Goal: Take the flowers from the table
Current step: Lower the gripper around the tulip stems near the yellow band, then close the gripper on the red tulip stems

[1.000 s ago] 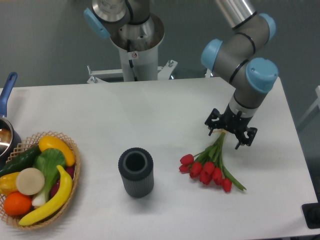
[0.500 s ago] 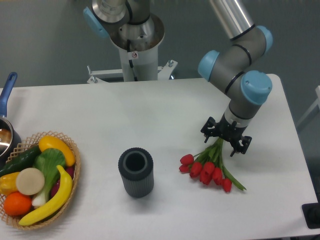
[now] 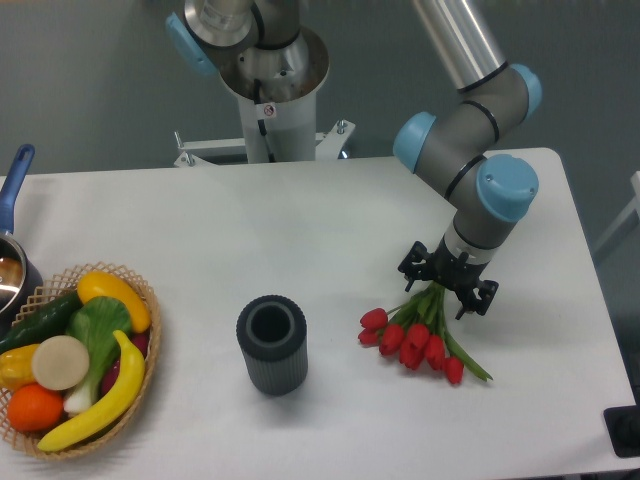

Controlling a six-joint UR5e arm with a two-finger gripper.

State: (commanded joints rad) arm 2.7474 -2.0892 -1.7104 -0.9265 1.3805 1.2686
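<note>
The flowers (image 3: 415, 337), a bunch of red tulip buds on green stems, lie flat on the white table (image 3: 330, 220) at the right of centre, buds toward the front. My gripper (image 3: 446, 286) hangs straight over the stem end, fingers spread to either side of the stems. It is open, and the stems run up between the fingers. I cannot tell whether the fingertips touch the table.
A dark grey ribbed cylinder cup (image 3: 271, 343) stands upright left of the flowers. A wicker basket of fruit and vegetables (image 3: 75, 355) sits at the front left. A pot with a blue handle (image 3: 14, 200) is at the left edge. The robot base (image 3: 268, 85) is at the back.
The gripper has moved down and slightly left along the stems, closer to the buds. The flowers lie where they were.
</note>
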